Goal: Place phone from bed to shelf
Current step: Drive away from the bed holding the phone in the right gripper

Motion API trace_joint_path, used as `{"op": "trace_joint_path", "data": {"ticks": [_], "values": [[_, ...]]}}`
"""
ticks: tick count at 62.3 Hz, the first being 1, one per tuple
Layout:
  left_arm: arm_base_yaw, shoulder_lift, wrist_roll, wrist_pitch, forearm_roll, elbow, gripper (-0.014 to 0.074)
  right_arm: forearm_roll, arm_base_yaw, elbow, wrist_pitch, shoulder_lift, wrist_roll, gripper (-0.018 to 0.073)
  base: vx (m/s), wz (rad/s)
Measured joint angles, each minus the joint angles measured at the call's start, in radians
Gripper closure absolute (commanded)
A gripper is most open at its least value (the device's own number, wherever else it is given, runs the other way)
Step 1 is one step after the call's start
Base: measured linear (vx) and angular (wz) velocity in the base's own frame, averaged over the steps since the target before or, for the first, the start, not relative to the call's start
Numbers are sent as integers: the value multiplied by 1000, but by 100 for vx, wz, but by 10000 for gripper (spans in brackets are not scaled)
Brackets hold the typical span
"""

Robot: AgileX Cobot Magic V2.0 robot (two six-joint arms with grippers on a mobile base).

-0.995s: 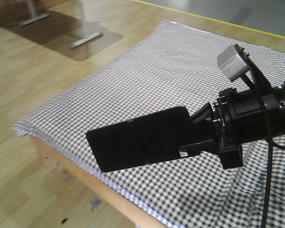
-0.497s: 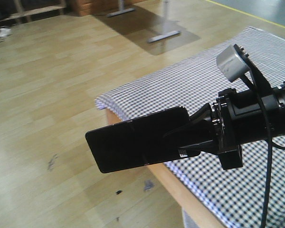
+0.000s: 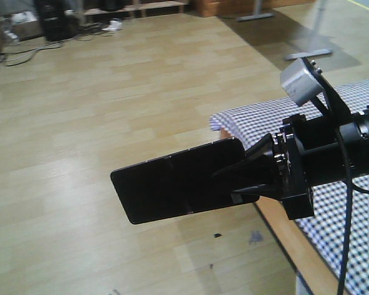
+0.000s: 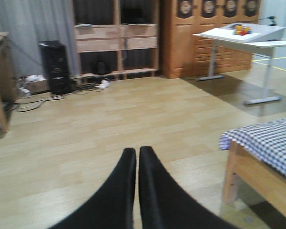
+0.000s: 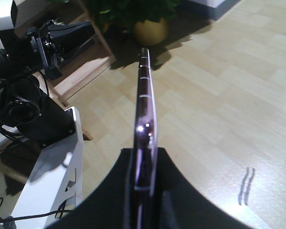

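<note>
Showing edge-on at the right wrist, flat-faced in front view, the glossy black foldable phone point(image 5: 145, 109) sits clamped between the right fingers point(image 5: 127, 179); left fingers point(image 4: 128, 186) touch, empty.

No writing, brand, number or sign can be read in any view. The small white sticker point(image 3: 237, 197) on the phone point(image 3: 172, 187) is too small and blurred for any print to be made out. The round emblems point(image 4: 184, 7) on the wooden cabinet point(image 4: 181, 47) doors are blurred too, with no letters legible.
</note>
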Motion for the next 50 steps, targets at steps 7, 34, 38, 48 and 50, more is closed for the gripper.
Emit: {"op": "trace_joint_path", "data": {"ticks": [7,34,38,48,50], "values": [[0,0,0,0,0,0,595,0,0,0,0,0,0,562,-16,60],[0,0,0,0,0,0,595,0,0,0,1,0,0,562,-13,49],[0,0,0,0,0,0,595,0,0,0,2,0,0,562,-8,32],[0,0,0,0,0,0,595,0,0,0,3,0,0,562,-5,20],[0,0,0,0,0,0,595,0,0,0,3,0,0,562,-2,8]]}}
